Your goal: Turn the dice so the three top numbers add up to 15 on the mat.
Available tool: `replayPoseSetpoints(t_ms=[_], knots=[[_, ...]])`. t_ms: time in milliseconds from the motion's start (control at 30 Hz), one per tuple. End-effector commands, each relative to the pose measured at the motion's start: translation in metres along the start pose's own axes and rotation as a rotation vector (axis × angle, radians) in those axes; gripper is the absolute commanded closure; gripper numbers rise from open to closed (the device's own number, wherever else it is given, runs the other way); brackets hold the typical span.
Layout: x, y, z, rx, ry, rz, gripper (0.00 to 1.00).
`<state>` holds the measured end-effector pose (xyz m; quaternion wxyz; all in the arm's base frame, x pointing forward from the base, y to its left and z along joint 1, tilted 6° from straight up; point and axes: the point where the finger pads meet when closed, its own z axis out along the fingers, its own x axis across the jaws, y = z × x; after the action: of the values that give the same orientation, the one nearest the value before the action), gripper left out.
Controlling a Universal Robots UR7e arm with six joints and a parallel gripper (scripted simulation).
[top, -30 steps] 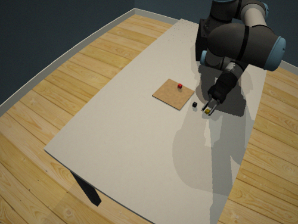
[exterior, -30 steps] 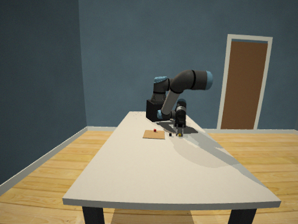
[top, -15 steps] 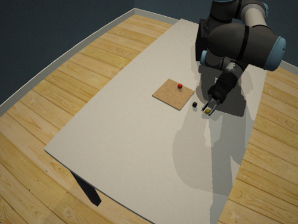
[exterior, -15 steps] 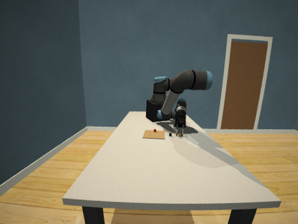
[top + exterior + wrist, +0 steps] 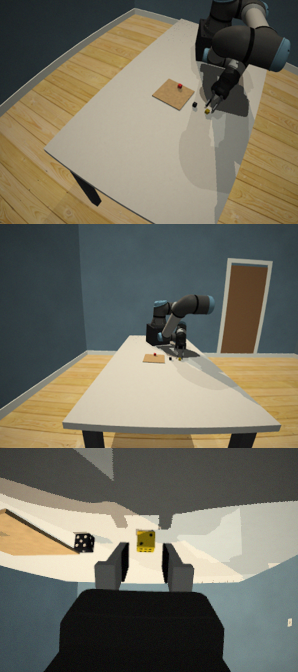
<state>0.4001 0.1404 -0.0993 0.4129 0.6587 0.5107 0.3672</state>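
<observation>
On the mat [image 5: 171, 95] [image 5: 152, 359] [image 5: 25, 537], as seen from the top view, sits just one die, the red die [image 5: 179, 86] [image 5: 155, 354], near one edge; the black die [image 5: 194, 104] [image 5: 170, 358] [image 5: 84, 542] lies on the table [image 5: 119, 125] [image 5: 167, 400] [image 5: 45, 560] just beside the mat, and the yellow die [image 5: 207, 111] [image 5: 179, 358] [image 5: 146, 541] lies farther out, close to the tips of the gripper [image 5: 209, 109] [image 5: 180, 358] [image 5: 145, 555]. The pincer's fingers stand apart, with nothing clamped between them, and the arm reaches in low and slanted. From the exterior view the order is the same, red on the mat, black and yellow off it to the right, and the dice are too small there for any pips to be read. Through the wrist view the yellow die shows beyond the parted fingers, a two on its larger visible face and what looks like a six on the narrow face below, while the black die shows a five on the face towards the camera; which numbers point up I cannot say for certain, and the red die is out of this view. As for progress, one die of three is on the mat; the yellow and black ones have yet to be brought there, and whether any needs turning to reach fifteen cannot be told.
</observation>
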Motion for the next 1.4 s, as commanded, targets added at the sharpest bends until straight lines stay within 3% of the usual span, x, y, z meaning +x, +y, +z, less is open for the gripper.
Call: replayPoseSetpoints(t_ms=[0,400,967,1367], knots=[[-0.001,0.0,-0.02,0.0,-0.002,0.001,0.36],[-0.001,0.002,-0.028,0.0,-0.002,0.001,0.36],[-0.001,0.05,-0.053,0.0,-0.002,0.001,0.36],[-0.001,0.053,-0.055,0.002,-0.002,0.001,0.36]])
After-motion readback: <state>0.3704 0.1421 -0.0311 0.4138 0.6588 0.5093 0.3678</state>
